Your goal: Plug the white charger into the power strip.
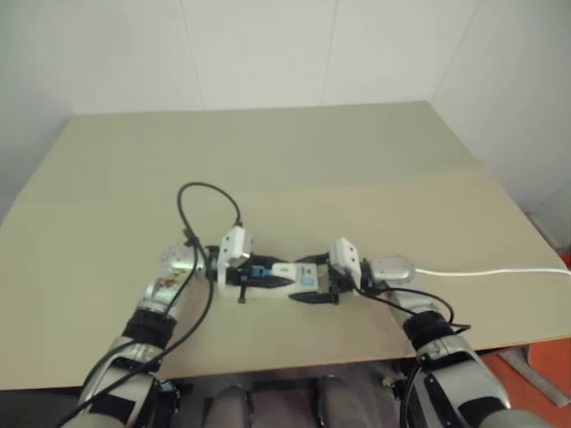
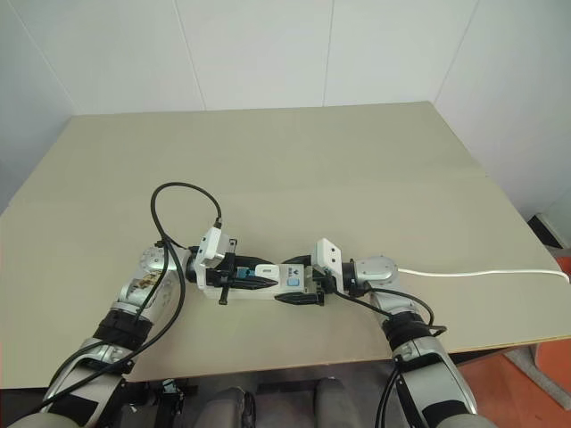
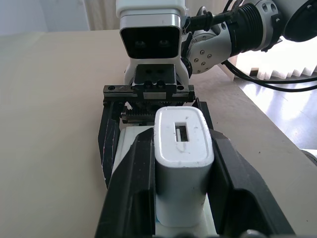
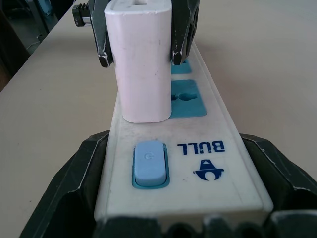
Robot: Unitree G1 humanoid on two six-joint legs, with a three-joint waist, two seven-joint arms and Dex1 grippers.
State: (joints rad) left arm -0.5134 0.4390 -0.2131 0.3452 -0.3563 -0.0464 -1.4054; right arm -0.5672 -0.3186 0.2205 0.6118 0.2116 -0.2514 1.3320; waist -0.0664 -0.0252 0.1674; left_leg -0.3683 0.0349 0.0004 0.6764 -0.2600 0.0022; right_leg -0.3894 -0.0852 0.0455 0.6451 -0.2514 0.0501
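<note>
**Charger held over the strip, near the table's front edge**

Left gripper (image 3: 181,163) was clamped on the white charger (image 3: 182,153), black fingers (image 3: 133,178) pressed to its two long sides. In the right wrist view the charger stood upright on the power strip (image 4: 198,163), its base on the blue socket face nearest the switch (image 4: 148,163); whether the pins were fully seated could not be told. A second blue socket face (image 4: 187,98) lay just beside it, partly covered.

Right gripper (image 4: 173,198) was closed on the switch end of the power strip, one finger on each long edge (the blue printed logo showed between them). The two grippers faced each other along the strip, close together.

The strip lay flat on a pale beige table (image 1: 312,160), near the front edge and roughly centred. Its thin white cable (image 1: 491,272) ran from the right wrist toward the table's right edge. A black cable (image 1: 201,201) looped up over the left wrist.

Beyond the grippers the tabletop stretched back to a white panelled wall (image 1: 268,53), with wide bare surface to the left, right and rear. The right edge slanted away; orange floor (image 2: 526,392) showed past the front right corner.
</note>
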